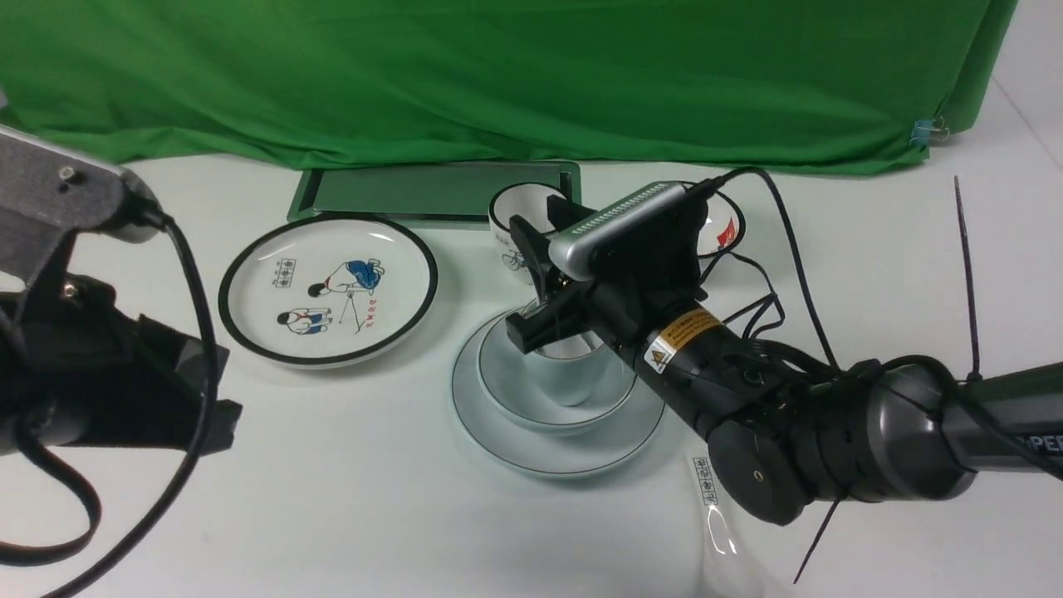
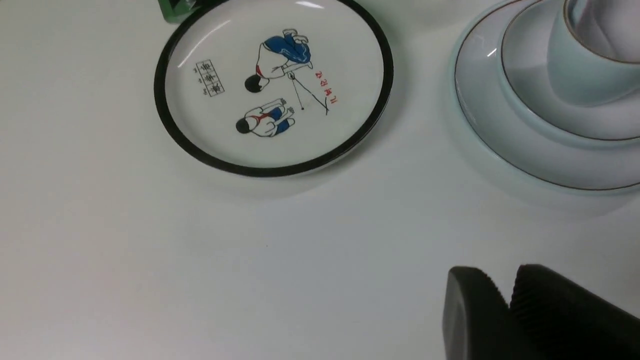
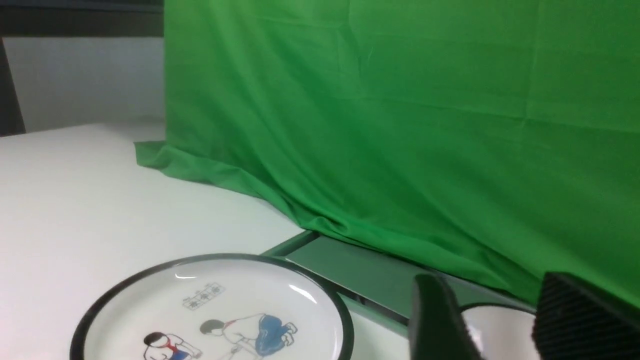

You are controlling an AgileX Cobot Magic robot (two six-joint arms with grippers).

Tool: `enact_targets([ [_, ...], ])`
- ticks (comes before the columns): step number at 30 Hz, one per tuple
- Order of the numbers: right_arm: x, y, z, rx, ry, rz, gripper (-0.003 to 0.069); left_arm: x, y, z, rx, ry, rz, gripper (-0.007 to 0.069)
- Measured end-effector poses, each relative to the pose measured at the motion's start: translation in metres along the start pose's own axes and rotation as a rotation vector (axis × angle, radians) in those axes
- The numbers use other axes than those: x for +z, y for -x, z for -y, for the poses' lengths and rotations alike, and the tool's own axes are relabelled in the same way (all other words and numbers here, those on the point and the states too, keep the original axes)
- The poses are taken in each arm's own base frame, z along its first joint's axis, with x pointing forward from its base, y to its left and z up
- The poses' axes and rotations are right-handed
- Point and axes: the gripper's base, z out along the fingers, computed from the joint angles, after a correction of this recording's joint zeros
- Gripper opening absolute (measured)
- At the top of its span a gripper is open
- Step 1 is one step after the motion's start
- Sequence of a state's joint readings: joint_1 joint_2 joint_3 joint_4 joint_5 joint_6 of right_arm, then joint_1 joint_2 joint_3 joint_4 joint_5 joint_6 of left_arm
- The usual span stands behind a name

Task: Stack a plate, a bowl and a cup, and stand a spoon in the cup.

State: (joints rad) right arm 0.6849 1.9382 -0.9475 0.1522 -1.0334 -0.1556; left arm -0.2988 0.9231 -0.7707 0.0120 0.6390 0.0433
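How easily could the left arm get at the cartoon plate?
Likely yes. Only open table lies between the left gripper and the cartoon plate; the right arm is over the cup.

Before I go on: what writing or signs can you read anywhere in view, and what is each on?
"PER": on the right arm, a partial word at the picture's edge.
Yellow warning label with a triangle sign, same arm: print too small to read.
Cartoon plate: boxed black characters and red characters, too blurred to read.
Printed spoon: boxed characters on its handle, too small to read.
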Motion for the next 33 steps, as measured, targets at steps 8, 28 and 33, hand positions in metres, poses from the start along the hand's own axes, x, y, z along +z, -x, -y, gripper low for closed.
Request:
enact_targets([
  [8,-0.028,0.073,0.008,0.011,0.033,-0.122,0.0127,-0.054,-0.019,0.001,-0.022,0.003,0.139,0.0062],
  [28,-0.238,0.155,0.028,0.025,0.034,0.058,0.0012,-0.132,-0.121,0.004,-0.012,0.044,0.603,0.0062],
  [33,-0.279,0.149,0.029,0.029,0.025,0.152,0.0018,-0.131,-0.121,0.004,-0.012,0.043,0.601,0.0066],
])
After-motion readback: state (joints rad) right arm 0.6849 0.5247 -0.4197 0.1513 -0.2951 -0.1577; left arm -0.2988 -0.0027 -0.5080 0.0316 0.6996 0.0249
